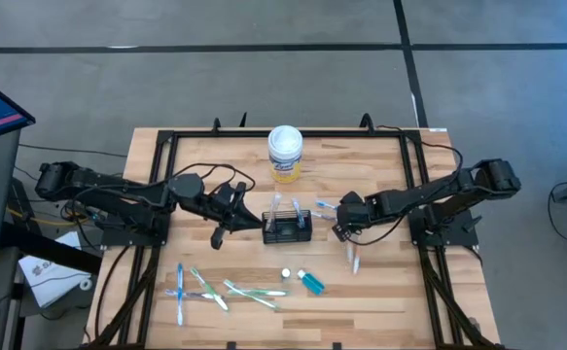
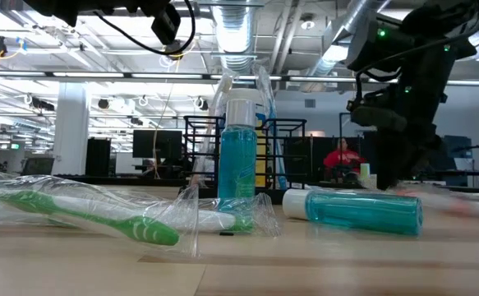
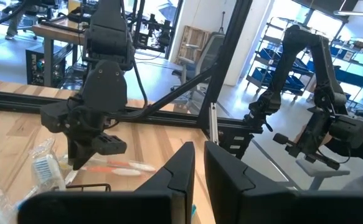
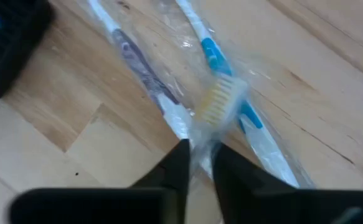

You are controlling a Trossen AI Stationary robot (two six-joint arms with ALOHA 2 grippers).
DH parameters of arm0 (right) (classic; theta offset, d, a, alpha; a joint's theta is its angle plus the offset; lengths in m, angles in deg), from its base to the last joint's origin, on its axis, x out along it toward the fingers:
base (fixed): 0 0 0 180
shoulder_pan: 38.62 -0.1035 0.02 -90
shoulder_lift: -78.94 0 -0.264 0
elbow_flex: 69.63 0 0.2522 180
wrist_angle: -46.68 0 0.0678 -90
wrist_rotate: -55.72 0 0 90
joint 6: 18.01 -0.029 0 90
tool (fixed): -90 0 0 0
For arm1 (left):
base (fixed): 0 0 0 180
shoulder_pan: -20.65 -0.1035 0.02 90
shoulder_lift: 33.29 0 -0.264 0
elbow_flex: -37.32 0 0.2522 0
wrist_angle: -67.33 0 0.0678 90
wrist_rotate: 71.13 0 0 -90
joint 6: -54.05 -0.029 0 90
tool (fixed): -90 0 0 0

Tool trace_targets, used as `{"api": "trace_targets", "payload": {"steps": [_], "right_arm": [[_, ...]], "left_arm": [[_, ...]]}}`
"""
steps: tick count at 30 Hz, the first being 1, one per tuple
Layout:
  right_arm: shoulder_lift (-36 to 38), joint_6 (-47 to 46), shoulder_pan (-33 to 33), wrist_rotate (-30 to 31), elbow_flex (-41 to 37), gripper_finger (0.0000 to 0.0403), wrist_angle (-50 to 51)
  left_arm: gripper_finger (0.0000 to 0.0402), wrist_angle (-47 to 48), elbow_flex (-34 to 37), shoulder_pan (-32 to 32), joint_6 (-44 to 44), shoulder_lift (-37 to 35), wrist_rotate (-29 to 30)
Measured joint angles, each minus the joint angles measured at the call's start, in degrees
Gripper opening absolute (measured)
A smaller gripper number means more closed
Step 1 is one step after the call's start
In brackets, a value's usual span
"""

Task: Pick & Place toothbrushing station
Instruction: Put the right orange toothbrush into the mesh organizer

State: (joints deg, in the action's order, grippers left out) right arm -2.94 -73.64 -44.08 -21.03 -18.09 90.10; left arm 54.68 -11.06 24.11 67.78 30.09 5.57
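Observation:
The toothbrushing station [image 1: 286, 227], a low black wire-mesh caddy, stands at the table's middle. Its corner [image 4: 7, 43] shows in the right wrist view. Just right of it my right gripper [image 1: 341, 231] [image 4: 198, 148] points steeply down, shut on a clear-wrapped toothbrush [image 4: 218, 102]. That brush lies across a purple-handled toothbrush [image 4: 137, 65] and a blue-handled toothbrush [image 4: 215, 56], both resting on the wood. My left gripper [image 1: 252, 223] [image 3: 198, 163] hovers level at the caddy's left, shut, with nothing in it. My right gripper pinches the wrapped toothbrush just behind its pale bristle head [image 4: 201, 132], between the free ends of its two fingers, wrapper and all. The fingers come from above, slanting down, and lie across the brush. The brush still rests on the two toothbrushes beneath it.
A white-lidded round canister [image 1: 285, 153] stands behind the caddy. Toward the near edge lie several wrapped toothbrushes [image 1: 205, 289] [image 2: 83, 215], an upright teal bottle [image 2: 239, 156] and a lying one [image 1: 311, 283] [image 2: 362, 207]. A black frame [image 1: 166, 136] borders the table.

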Motion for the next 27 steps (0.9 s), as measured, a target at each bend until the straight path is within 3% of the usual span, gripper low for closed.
{"api": "trace_targets", "payload": {"steps": [3,14,27], "right_arm": [[1.1,1.5,0.0,-0.1,0.0,0.0008,0.0],[1.9,3.8,0.0,0.1,0.0,0.0001,-0.6],[15.8,14.2,-1.7,9.1,0.1,0.0,-11.9]], "left_arm": [[0.003,0.0,0.0,0.0,0.0,0.0,0.0],[0.003,0.2,0.0,0.0,0.0,0.0,0.0],[0.003,0.7,0.0,0.0,0.0,0.0,0.0]]}}
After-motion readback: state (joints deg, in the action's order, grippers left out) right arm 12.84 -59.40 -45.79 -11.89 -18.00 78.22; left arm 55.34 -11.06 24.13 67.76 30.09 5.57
